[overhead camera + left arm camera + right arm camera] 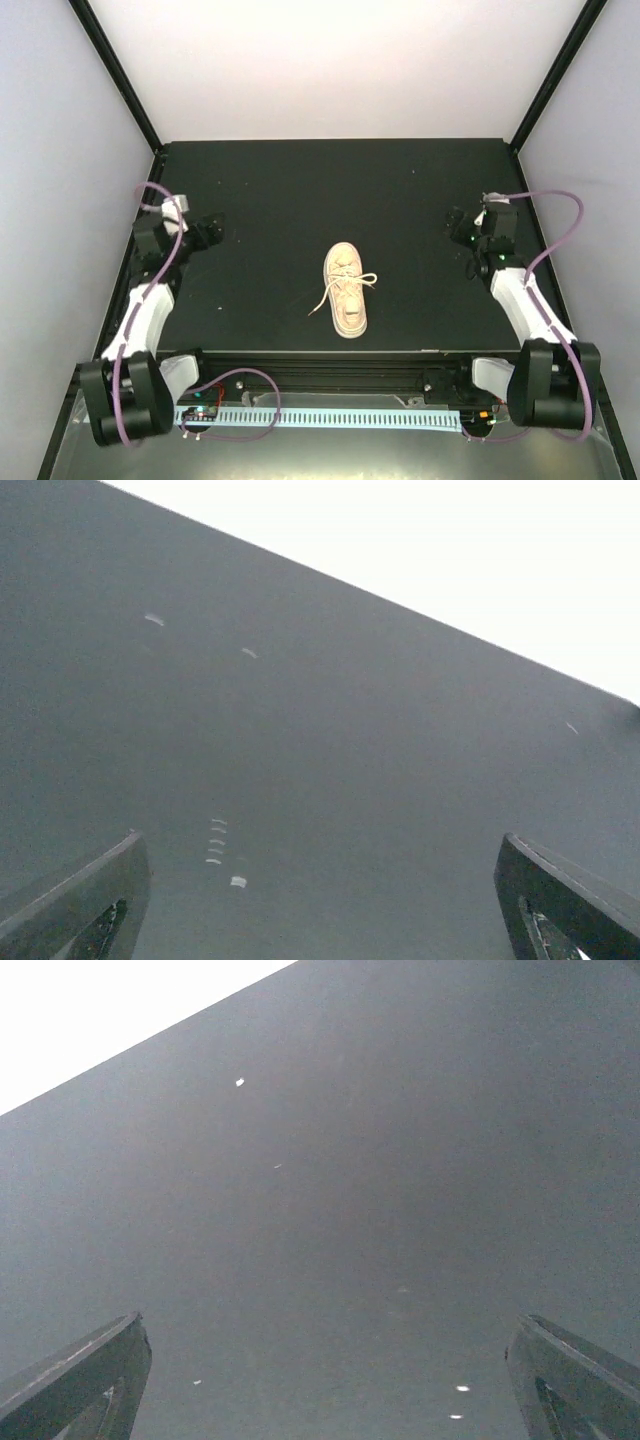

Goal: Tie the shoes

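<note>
A single small pale pink-beige shoe (pixel 346 290) lies in the middle of the black table (pixel 270 190), with a cream lace end trailing off to its left and a loop of lace sticking out to its right. My left gripper (pixel 213 228) hovers far to the shoe's left, and my right gripper (pixel 457 226) far to its right. In the left wrist view the left gripper (pixel 320 900) stands open with only bare tabletop between its fingers (pixel 85 905). In the right wrist view the right gripper (pixel 325 1380) is likewise open over bare table. Neither wrist view shows the shoe.
Black frame posts rise at the table's back corners, left (pixel 115 70) and right (pixel 560 70), against white walls. A pale strip (pixel 320 417) and cables run along the near edge between the arm bases. Small white specks (pixel 215 845) dot the tabletop.
</note>
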### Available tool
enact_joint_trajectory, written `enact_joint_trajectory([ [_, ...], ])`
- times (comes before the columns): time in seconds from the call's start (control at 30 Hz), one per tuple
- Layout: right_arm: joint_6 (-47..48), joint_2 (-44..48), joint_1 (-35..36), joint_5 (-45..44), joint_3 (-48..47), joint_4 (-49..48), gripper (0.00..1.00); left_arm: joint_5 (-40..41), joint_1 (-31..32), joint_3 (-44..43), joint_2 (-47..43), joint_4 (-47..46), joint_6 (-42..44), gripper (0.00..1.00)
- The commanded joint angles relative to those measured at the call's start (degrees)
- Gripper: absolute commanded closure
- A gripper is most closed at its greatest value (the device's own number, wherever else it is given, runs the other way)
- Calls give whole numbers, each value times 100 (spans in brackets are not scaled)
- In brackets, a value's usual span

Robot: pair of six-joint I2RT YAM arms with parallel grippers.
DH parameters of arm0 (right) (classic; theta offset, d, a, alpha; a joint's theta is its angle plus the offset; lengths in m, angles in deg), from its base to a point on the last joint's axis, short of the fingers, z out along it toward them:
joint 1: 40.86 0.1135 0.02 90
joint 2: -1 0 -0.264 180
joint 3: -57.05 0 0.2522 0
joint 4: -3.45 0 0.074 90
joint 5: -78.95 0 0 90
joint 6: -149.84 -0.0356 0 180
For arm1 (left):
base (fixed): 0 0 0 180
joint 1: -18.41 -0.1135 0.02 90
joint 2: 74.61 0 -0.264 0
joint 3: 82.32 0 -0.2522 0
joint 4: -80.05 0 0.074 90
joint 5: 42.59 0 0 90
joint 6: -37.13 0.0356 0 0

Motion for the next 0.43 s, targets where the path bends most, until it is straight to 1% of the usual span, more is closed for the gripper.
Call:
enact_joint_trajectory([
  [0.0,402,703,-100,-1236,640,-929,0,1089,-583,779,-939,-830,91,3],
  [0.03,444,823,-103,-1358,877,-1279,0,1403,-577,985,-1098,-1018,221,2],
  [0.1,490,1012,-99,-1566,1321,-1902,0,1719,-574,1396,-1251,-1488,422,1],
  [0.23,547,1114,-102,-1905,1977,-2987,0,1744,-565,1925,-977,-2348,459,1],
  [0.3,596,1041,-97,-2000,2142,-3310,0,1714,-565,2042,-807,-2570,532,1],
  [0.4,647,839,-96,-2094,2310,-3717,0,1823,-534,2126,-783,-2792,517,1],
])
